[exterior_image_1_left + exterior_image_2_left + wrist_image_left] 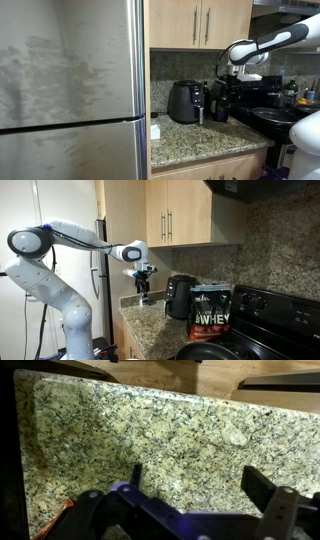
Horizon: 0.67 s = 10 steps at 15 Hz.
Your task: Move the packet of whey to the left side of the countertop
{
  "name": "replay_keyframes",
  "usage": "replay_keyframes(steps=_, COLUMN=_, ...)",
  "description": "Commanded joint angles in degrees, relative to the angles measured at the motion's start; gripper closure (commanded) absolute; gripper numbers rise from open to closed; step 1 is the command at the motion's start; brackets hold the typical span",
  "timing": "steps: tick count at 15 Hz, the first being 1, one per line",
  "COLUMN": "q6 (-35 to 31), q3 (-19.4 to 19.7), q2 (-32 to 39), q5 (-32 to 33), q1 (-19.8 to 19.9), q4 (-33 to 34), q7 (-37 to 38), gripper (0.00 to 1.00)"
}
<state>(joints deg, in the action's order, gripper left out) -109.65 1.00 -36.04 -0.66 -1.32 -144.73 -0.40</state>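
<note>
Little of the job looks done; the packet of whey stands upright at the stove end of the counter, just beside a rounded black cooker, and nothing grips it; the hand hangs apart from it over bare stone, fingers spread and empty in the wrist view; reaching, grasping and carrying all remain; the packet is a tall black pouch, apparently soft, with bold white lettering.
</note>
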Motion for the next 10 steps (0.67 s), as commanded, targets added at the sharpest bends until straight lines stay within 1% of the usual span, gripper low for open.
replay_keyframes(steps=1, q6=0.1, q3=-0.3, q2=0.0, q5=-0.2, q1=0.4, q4=0.1, q7=-0.2, gripper=0.0)
replay_keyframes(steps=8, q6=0.1, q3=-0.3, q2=0.0, q5=-0.2, q1=0.4, q4=0.1, q7=-0.2, gripper=0.0)
replay_keyframes(steps=9, q6=-1.0, q3=-0.3, q2=0.0, q5=0.6, q1=0.3, q4=-0.1, q7=-1.3, gripper=0.0)
replay_keyframes(steps=10, q6=-4.3, q3=-1.5, q2=-0.5, q5=3.9, q1=1.3, q4=-0.7, q7=-0.8, gripper=0.0)
